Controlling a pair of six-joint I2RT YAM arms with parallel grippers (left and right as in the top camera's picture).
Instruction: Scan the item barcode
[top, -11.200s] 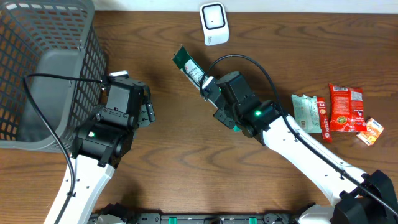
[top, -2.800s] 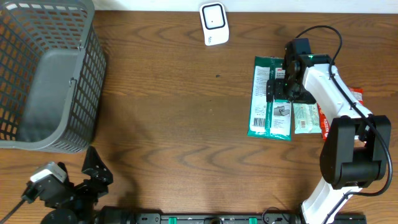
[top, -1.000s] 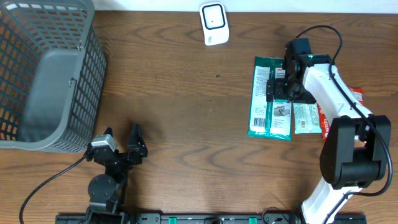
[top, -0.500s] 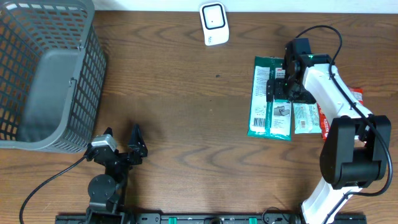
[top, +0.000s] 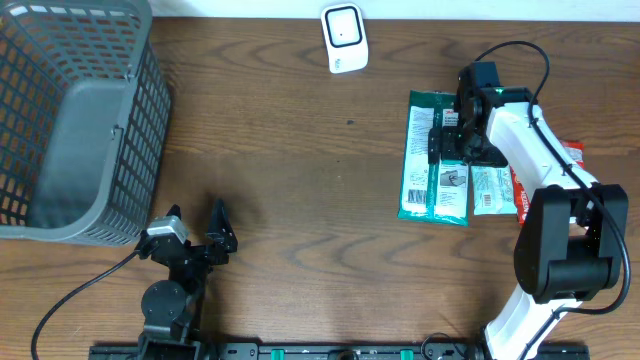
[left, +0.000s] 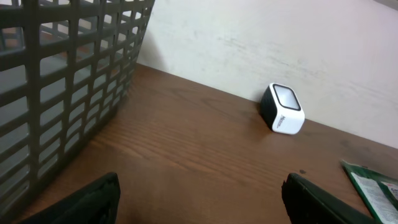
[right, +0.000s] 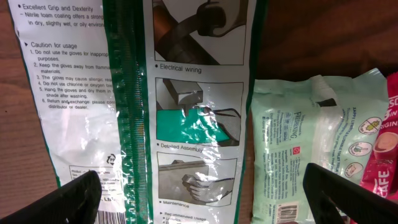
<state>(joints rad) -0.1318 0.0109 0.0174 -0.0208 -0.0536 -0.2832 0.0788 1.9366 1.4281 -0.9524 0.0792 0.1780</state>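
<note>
**Step in hand (judged):** approach for pick-up, nothing yet scanned; the right claw (right: 208, 198) hovers empty, fingers wide apart, over a green glove pack (top: 452, 195); this pack lies flat on the desk (top: 300, 180) right of centre.

**Next move calls for:** descent and closure on the pack; then carriage to the scanner (top: 343, 38) at top centre, barcode turned to its window; the barcode itself shows at the pack's lower left.

**In the way:** a pale green pouch (right: 305, 143) against the pack's right edge; a red pouch (right: 388, 146) beyond it.

**Elsewhere:** the left claw (top: 195, 230), open and empty, sits at lower left below the basket (top: 60, 120).
</note>
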